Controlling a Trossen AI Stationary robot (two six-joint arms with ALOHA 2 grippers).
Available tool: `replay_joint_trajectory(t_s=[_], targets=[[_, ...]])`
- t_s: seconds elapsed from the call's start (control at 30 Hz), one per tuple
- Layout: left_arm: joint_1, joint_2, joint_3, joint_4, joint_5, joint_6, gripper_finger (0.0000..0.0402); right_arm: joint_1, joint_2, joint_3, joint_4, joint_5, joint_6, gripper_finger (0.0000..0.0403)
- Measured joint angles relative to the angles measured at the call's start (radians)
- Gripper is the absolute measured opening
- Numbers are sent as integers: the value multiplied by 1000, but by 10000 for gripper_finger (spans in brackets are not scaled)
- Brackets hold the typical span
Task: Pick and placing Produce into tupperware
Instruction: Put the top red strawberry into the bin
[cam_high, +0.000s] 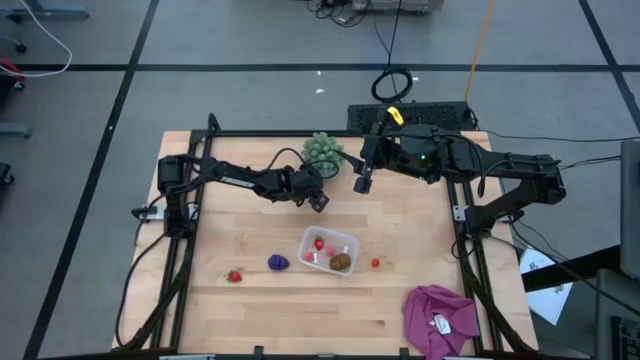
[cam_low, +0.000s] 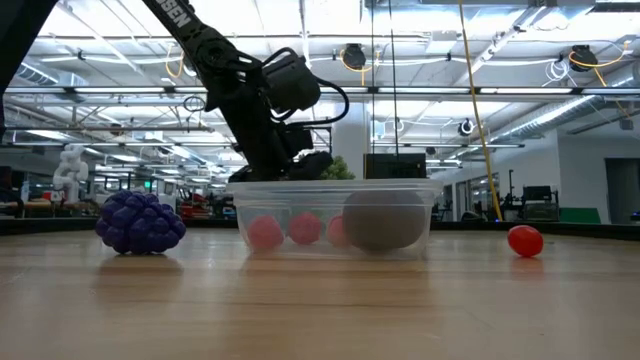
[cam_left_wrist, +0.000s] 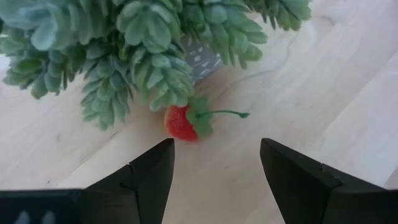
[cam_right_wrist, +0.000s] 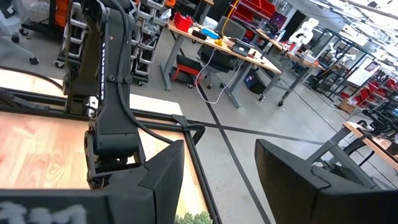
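My left pincer (cam_left_wrist: 214, 177) hangs with its fingers spread and empty, nothing between them. Just beyond its tips lies a strawberry (cam_left_wrist: 182, 122) on the bare wood, tucked against the green spiky plant (cam_left_wrist: 149, 50). Its red body points toward nine o'clock in my wrist view and its green stem trails toward three, so its long axis runs along my fingers' gap, from one finger toward the other.

Seen from above, that pincer (cam_high: 319, 200) sits at about twelve o'clock from the tupperware (cam_high: 330, 251), which rests near the table's middle. Inside it I count red strawberry pieces and the brown kiwi (cam_high: 342, 262). I judge the job partly done.

Left outside: the purple grape cluster (cam_high: 279, 262) just beside the tub at nine o'clock, a strawberry (cam_high: 235, 276) farther out the same way, and another strawberry (cam_high: 376, 264) near the tub at three o'clock, plus the one under my fingers.

Farther off, my right pincer (cam_high: 362, 183) waits raised at one o'clock from the tub, fingers parted and empty, facing out over the room.
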Motion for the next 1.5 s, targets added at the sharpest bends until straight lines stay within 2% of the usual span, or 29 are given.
replay_joint_trajectory(t_s=[0.83,1.17,1.5], targets=[[6,26,0,45,-53,35,243,0,0,0,8,0,0,189],[6,26,0,50,-45,37,243,0,0,0,8,0,1,189],[10,77,0,78,-20,34,243,0,0,0,7,0,24,189]])
